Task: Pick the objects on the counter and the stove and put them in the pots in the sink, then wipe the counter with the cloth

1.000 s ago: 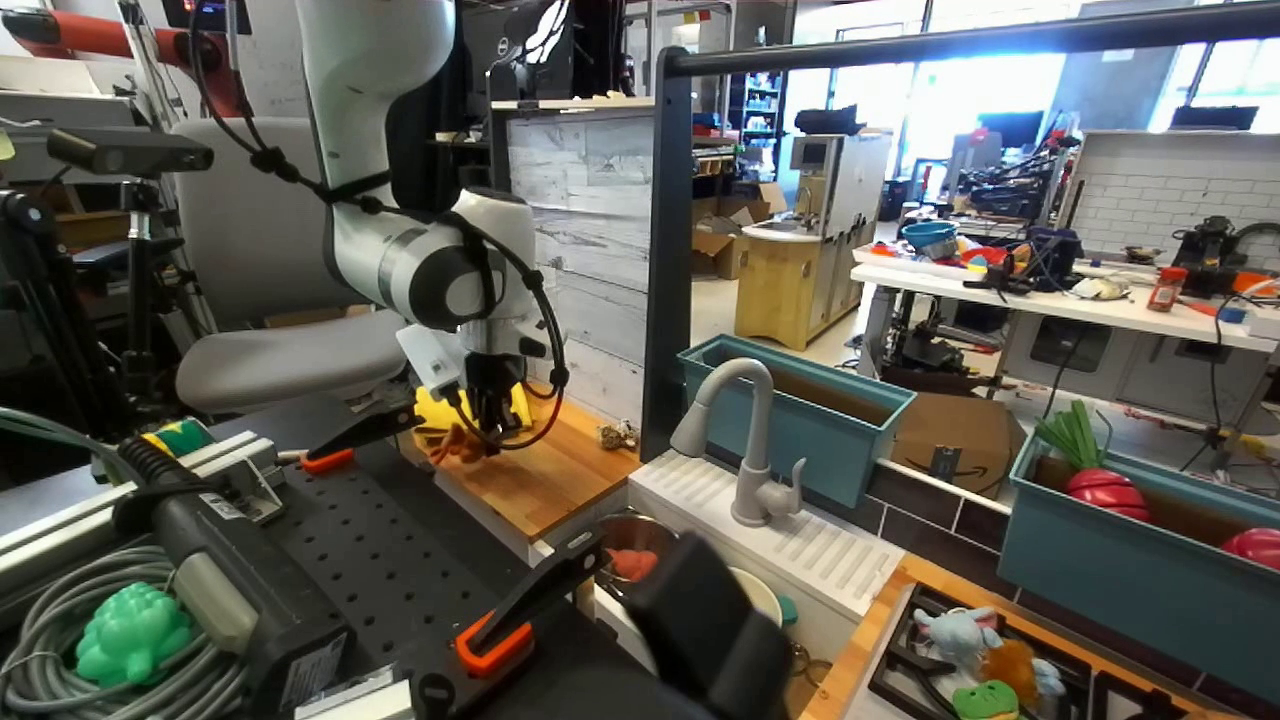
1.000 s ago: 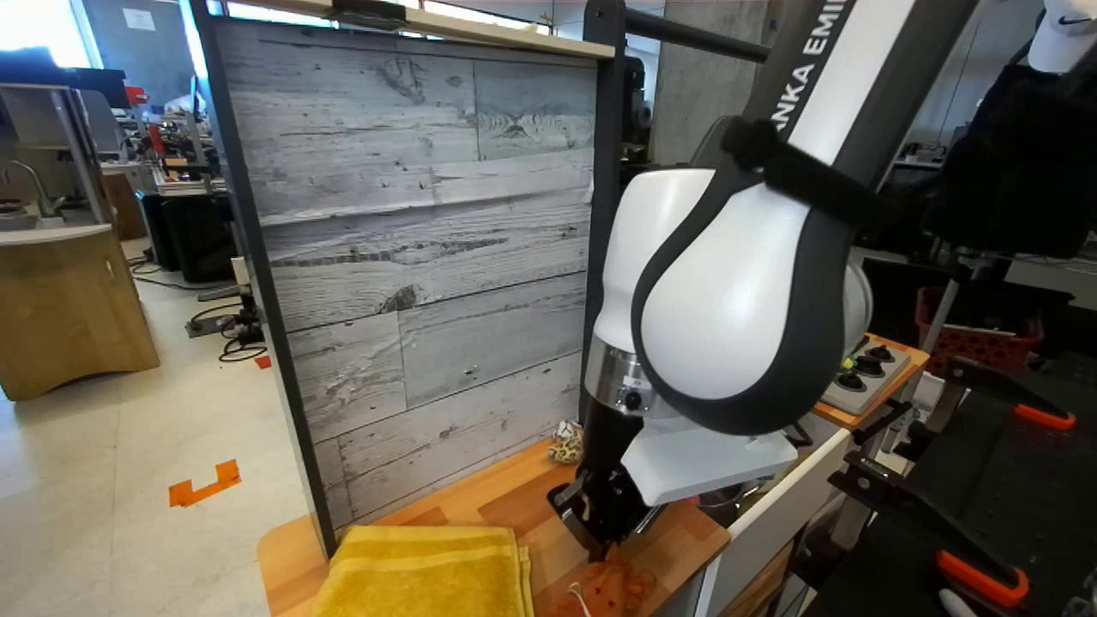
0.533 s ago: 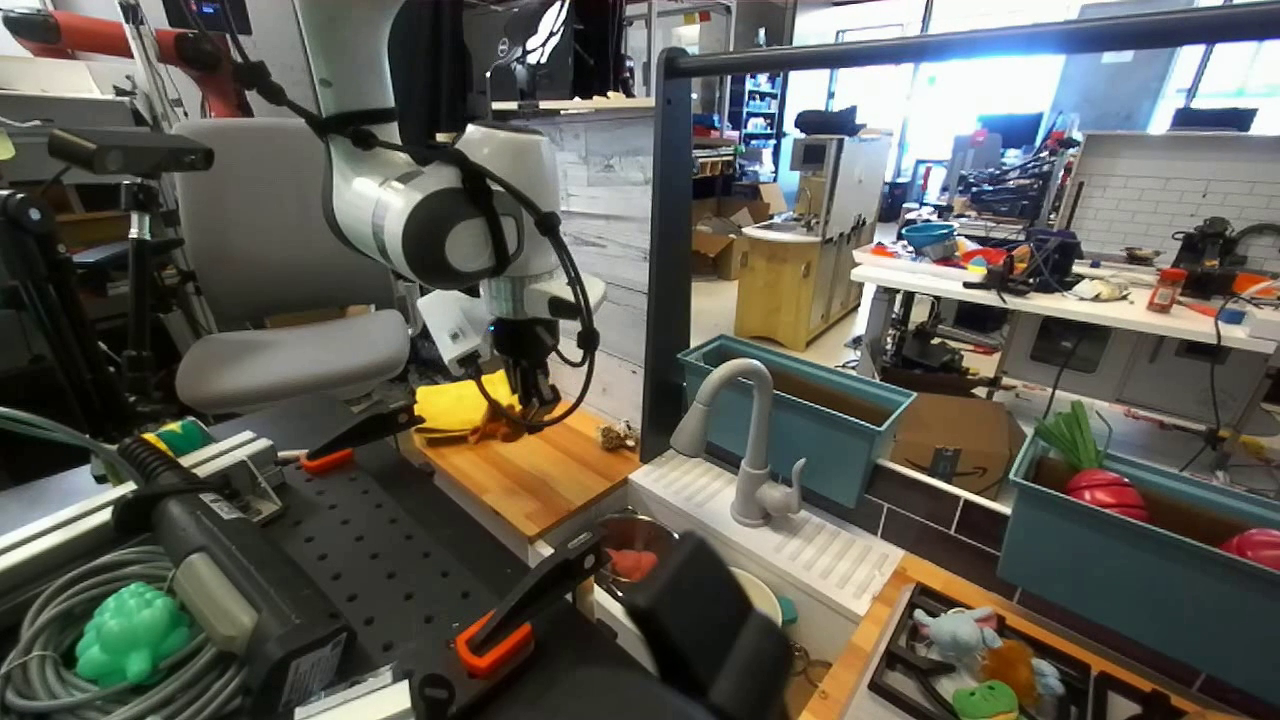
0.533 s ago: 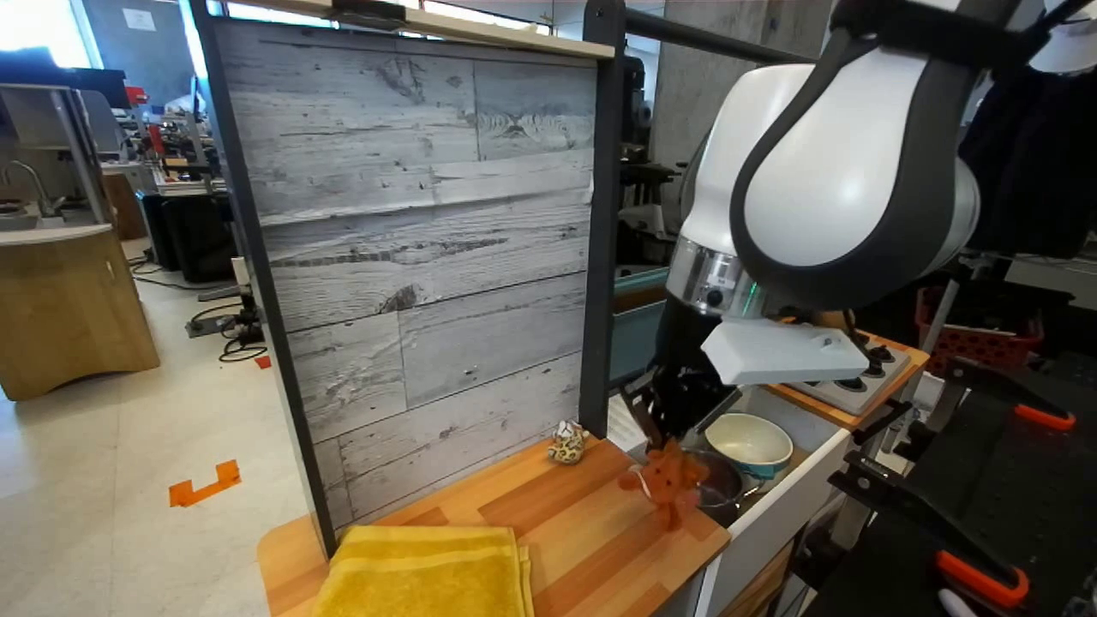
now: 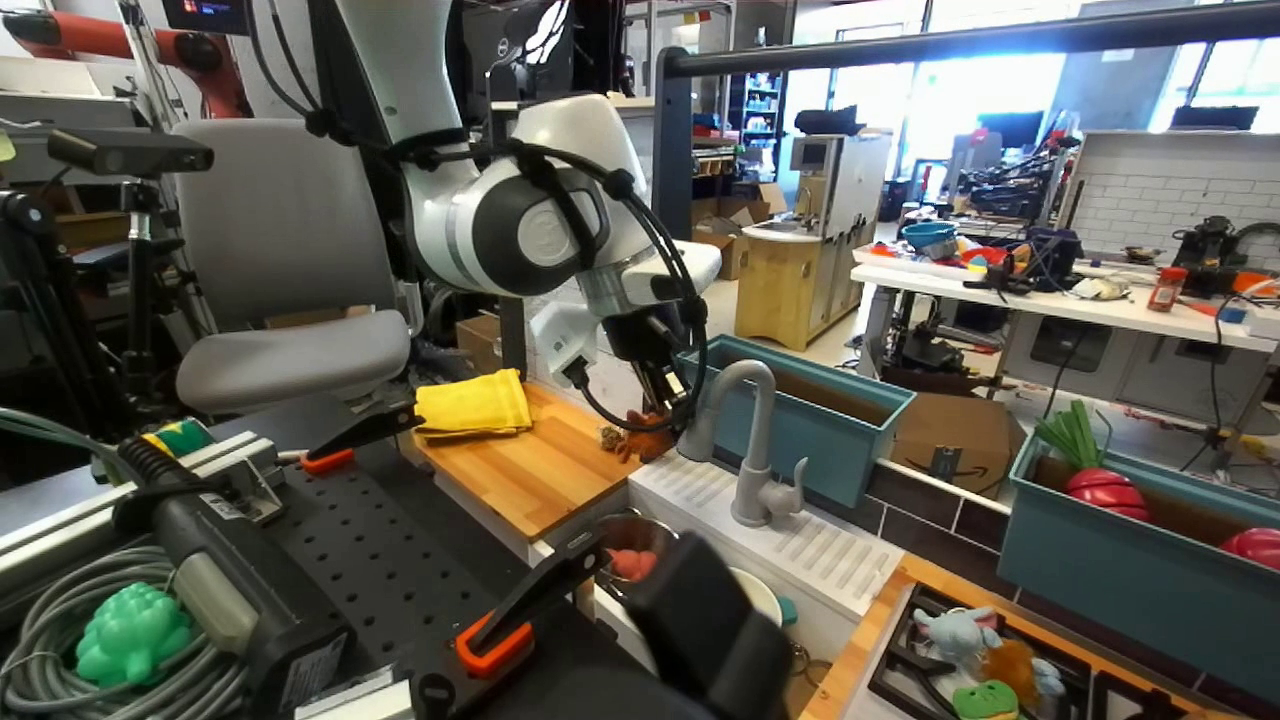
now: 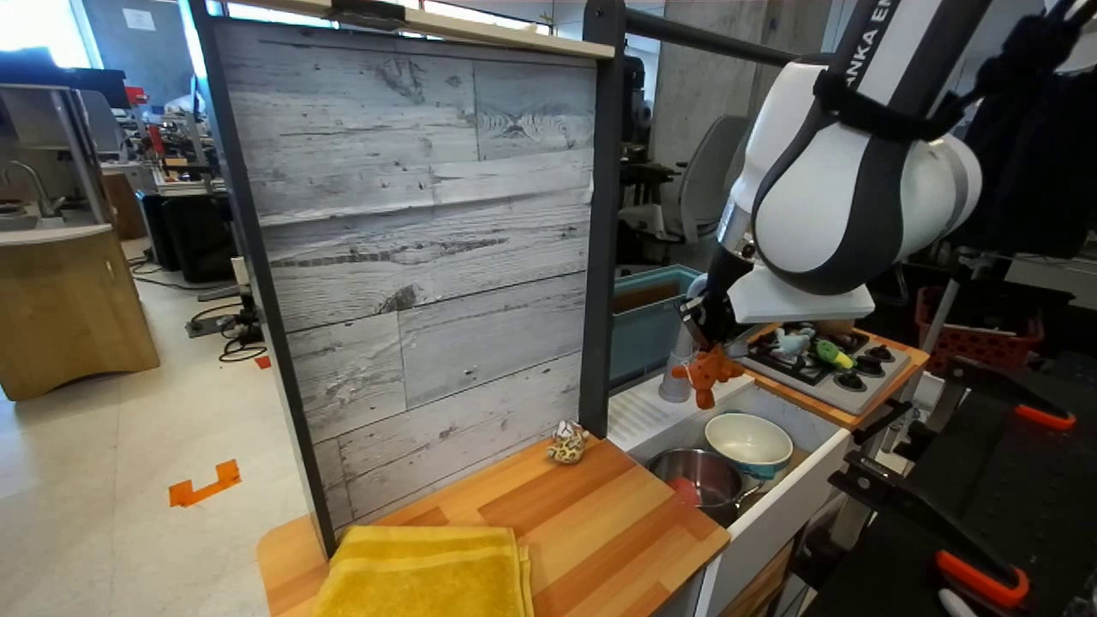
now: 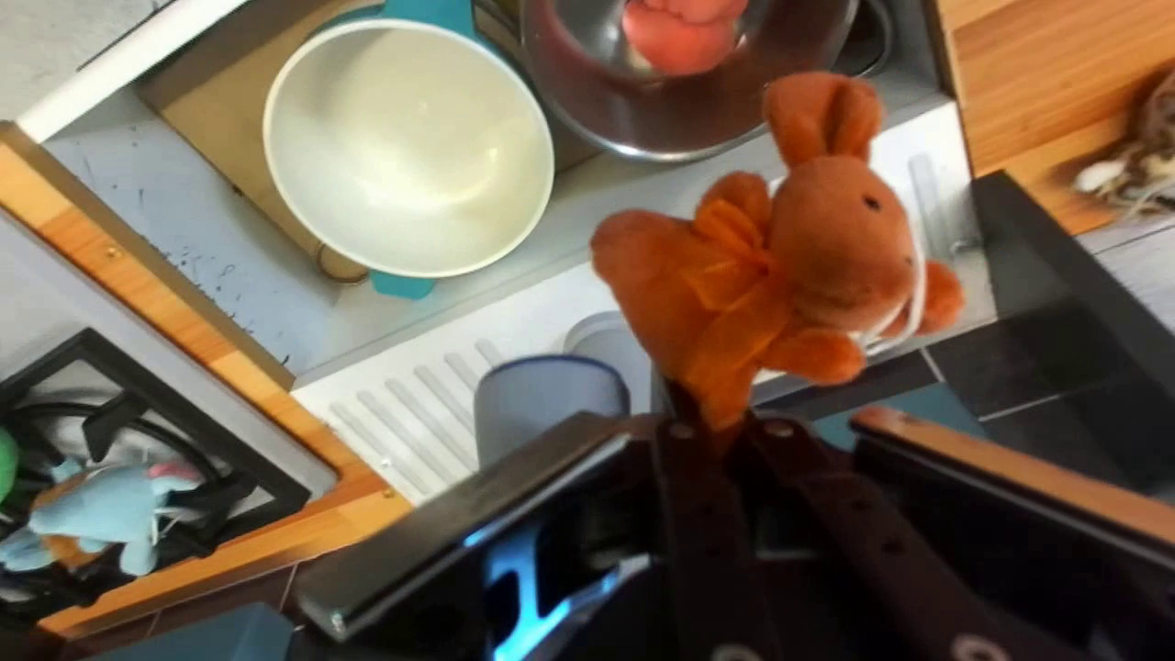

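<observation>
Steel pot (image 7: pixel 587 87): red item (image 7: pixel 681 39) inside
Cream pot (image 7: pixel 408 151): beside it in sink (image 7: pixel 184 211)
Tool (image 7: pixel 728 428): pinching orange toy (image 7: pixel 831 243), hanging beneath

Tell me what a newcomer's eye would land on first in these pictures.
Probably the orange plush toy, hanging from the gripper near the grey faucet. The bright yellow cloth, folded on the wooden counter, would likely come next. After it, perhaps the red lump inside the metal pot, which stands in the sink beside a cream-lined pot.
</observation>
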You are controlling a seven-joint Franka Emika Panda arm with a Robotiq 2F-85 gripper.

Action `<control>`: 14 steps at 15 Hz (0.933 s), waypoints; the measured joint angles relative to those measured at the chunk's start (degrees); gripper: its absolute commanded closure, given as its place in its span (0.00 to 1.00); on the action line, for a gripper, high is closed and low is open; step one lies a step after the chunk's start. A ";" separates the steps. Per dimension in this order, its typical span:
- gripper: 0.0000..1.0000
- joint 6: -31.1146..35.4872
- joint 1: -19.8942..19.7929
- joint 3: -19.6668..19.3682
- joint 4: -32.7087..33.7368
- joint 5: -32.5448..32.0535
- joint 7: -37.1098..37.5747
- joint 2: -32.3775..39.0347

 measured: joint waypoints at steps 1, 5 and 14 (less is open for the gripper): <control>0.56 0.00 1.85 -1.50 0.33 1.07 0.93 0.71; 0.28 0.00 8.31 -5.15 0.95 3.84 3.28 2.79; 0.00 -5.32 8.54 2.03 2.78 0.10 -2.36 -0.21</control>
